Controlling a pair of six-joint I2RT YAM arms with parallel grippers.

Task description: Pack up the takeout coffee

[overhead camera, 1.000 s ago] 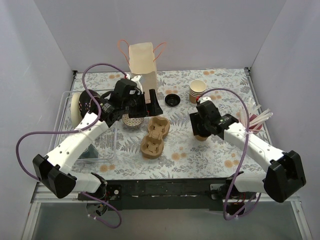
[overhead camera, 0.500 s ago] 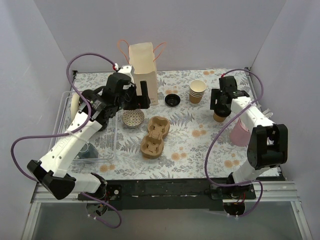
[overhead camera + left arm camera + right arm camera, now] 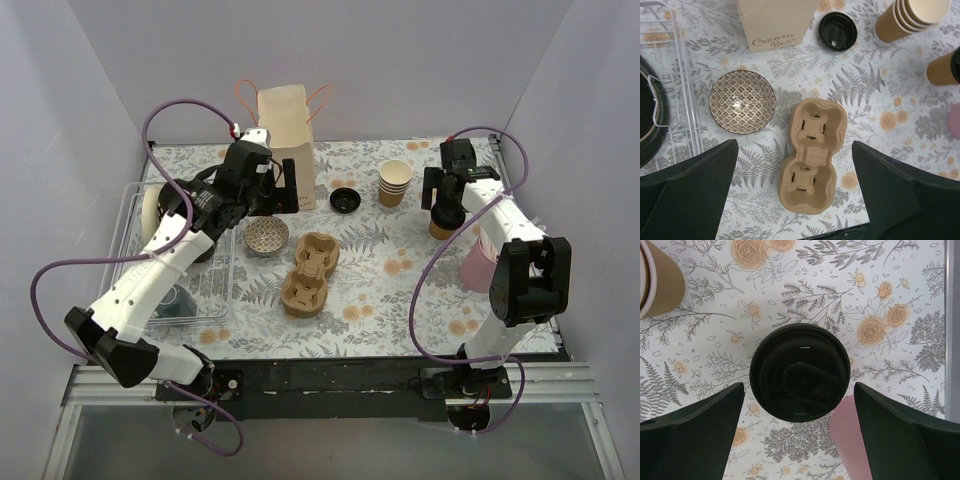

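Nothing packed yet, by the look of it. Bag [image 3: 777, 22] is standing ahead of the left gripper [image 3: 795, 145], which is hovering wide open over the empty carrier [image 3: 812, 155]. Coffee [image 3: 800, 371] is sitting on the worktop [image 3: 890, 280] straight below the right gripper [image 3: 799, 386], jaws wide and clear of the lid. Grasp and loading are remaining.

The right gripper [image 3: 445, 200] moved with the takeout coffee [image 3: 440, 228] from the middle to the back right, then its jaws opened wider.
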